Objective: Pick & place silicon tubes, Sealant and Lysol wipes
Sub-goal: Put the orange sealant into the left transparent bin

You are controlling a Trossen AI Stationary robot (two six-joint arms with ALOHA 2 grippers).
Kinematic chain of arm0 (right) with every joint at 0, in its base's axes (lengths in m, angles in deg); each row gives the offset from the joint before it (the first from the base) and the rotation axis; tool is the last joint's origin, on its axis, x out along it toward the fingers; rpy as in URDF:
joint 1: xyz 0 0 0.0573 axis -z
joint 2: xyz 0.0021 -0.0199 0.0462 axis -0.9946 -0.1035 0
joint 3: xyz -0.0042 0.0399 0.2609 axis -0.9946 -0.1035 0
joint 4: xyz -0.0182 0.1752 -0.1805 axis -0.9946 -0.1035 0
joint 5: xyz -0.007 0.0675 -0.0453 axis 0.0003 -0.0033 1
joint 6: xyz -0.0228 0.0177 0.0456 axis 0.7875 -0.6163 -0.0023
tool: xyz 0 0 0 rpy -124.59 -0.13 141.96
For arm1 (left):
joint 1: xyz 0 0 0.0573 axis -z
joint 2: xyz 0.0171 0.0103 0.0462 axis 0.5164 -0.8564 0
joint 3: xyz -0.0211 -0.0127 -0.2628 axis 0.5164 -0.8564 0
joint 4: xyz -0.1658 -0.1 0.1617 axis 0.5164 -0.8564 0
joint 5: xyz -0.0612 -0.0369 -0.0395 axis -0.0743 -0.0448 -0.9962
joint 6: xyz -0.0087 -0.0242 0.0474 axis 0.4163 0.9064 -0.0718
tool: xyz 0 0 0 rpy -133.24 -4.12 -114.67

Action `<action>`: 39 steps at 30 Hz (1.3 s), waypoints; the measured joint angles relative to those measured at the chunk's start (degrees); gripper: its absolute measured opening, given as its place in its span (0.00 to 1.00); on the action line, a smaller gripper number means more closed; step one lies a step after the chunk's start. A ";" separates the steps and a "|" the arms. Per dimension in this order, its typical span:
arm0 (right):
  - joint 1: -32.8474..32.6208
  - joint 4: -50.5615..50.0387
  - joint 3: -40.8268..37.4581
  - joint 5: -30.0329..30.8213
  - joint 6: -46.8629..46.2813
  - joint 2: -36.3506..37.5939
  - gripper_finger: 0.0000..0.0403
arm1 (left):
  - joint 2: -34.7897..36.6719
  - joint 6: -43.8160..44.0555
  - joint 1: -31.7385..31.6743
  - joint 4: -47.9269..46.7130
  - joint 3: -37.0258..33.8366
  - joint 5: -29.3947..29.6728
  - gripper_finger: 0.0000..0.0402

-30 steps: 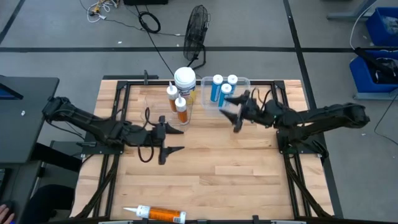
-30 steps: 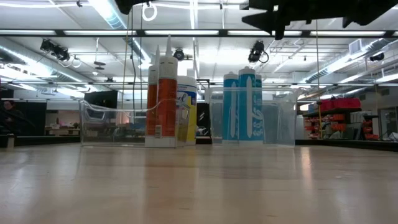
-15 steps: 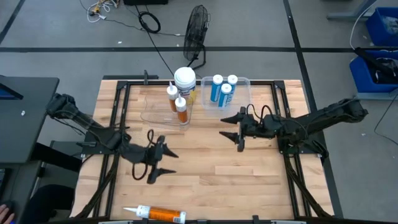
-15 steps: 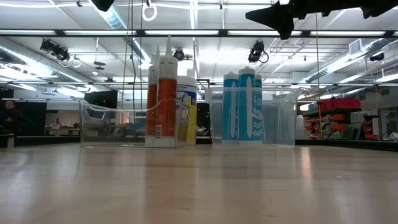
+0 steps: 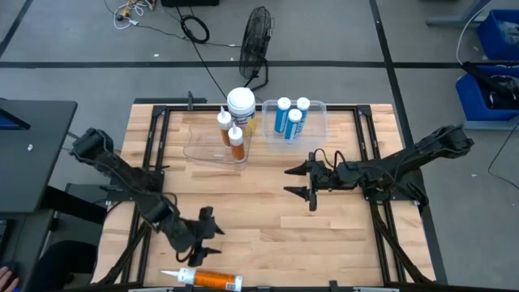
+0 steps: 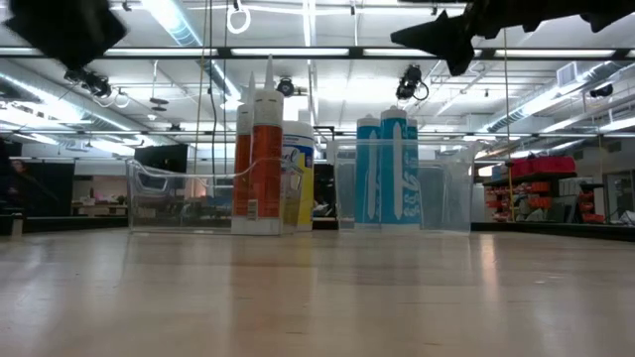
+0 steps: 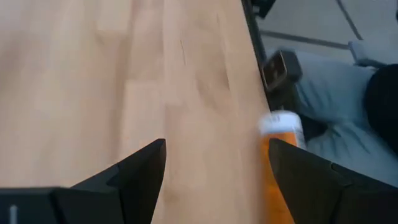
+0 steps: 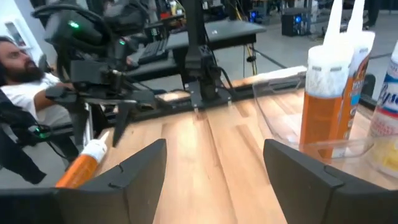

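Wooden tabletop fills the middle of a workshop floor, with ceiling strip lights glowing far behind in the low view. Left gripper hangs over the near-left part of the table, fingers spread with nothing between them, and just beyond it, at the front edge, lies a loose orange tube on its side, white nozzle pointing left. From the left wrist view that tube sits just past the right-hand finger, blurred. Right gripper floats above the table's centre-right, jaws apart and empty, aimed toward the left arm. Now the landmark: the Lysol wipes stand upright at the back of the table. Touching close on their near-left side, two orange tubes stand in a clear tray. To the right of the wipes, three blue tubes stand in a clear bin. Beyond the table, behind the wipes, a floor fan stands.
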 joint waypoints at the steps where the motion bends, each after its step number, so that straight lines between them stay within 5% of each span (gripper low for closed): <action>1: 0.00 -0.08 0.00 0.02 -0.22 -0.58 0.67 | -0.61 2.14 0.94 0.01 0.00 -0.07 0.72; 14: 0.02 0.31 -0.02 0.02 -2.94 -6.60 0.67 | -3.98 16.22 10.29 -2.77 6.48 3.30 0.72; 28: 0.11 0.92 -0.02 3.03 -2.94 -6.89 0.67 | -21.83 18.92 11.76 -33.36 29.85 -3.07 0.72; 39: 0.11 0.77 -0.02 3.01 -2.92 -6.89 0.67 | -26.48 26.42 14.28 -33.10 31.06 -4.68 0.72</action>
